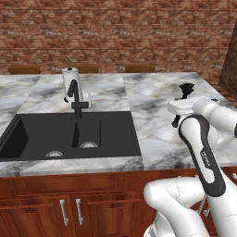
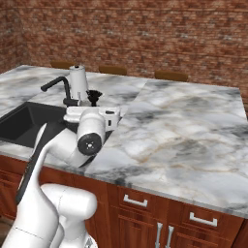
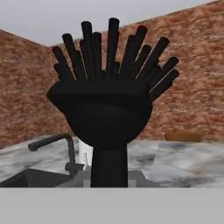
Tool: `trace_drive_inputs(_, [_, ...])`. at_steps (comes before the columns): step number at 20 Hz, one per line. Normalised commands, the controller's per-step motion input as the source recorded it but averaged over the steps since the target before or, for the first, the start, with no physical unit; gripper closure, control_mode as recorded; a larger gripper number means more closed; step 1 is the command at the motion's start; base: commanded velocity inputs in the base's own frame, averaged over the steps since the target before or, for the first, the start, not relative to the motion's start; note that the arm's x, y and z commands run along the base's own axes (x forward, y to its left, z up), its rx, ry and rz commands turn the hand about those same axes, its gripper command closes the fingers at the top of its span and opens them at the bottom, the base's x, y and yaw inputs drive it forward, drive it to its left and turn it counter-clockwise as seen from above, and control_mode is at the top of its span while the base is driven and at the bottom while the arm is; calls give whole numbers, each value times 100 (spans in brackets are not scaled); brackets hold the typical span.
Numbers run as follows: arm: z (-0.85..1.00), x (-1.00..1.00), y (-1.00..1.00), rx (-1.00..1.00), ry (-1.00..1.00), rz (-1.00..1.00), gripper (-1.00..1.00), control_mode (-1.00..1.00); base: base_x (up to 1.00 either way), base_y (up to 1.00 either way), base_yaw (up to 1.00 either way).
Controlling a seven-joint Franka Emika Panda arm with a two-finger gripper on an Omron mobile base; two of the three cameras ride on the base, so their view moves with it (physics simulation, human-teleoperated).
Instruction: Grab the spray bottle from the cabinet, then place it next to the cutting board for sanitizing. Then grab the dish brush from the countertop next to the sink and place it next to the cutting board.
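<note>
Bench [image 1: 157, 99]: grey-veined white marble, smooth, soft sheen.
Sink [image 1: 41, 139]: matt black basin.
Tap [image 1: 75, 99]: matt black.
Brush [image 3: 107, 109]: matt black, stiff thick bristles, smooth handle.
Wall [image 1: 115, 32]: rough red-brown brick.
Cupboards [image 1: 69, 208]: reddish-brown wood, smooth grey metal bar handles [image 1: 62, 213].

we see a black brush [image 3: 105, 109], a black sink [image 1: 69, 134], grey-veined white marble counter [image 2: 184, 131], red-brown brick wall [image 1: 115, 32], reddish wood cabinets [image 1: 41, 208].
</note>
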Motion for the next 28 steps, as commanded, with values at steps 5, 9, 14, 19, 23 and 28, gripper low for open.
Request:
trace_drive_inputs(5, [91, -43, 0, 0, -29, 0, 100, -100, 0, 0, 0])
trace_drive_inputs(9, [81, -44, 3, 0, -24, 0, 100, -100, 0, 0, 0])
trace_drive_inputs(14, [63, -40, 8, 0, -17, 0, 100, -100, 0, 0, 0])
trace_drive_inputs(19, [11, -45, 0, 0, -9, 0, 100, -100, 0, 0, 0])
trace_drive_inputs(23, [-1, -32, 0, 0, 0, 0, 100, -100, 0, 0, 0])
trace_drive_inputs(28, [1, -35, 0, 0, 0, 0, 100, -100, 0, 0, 0])
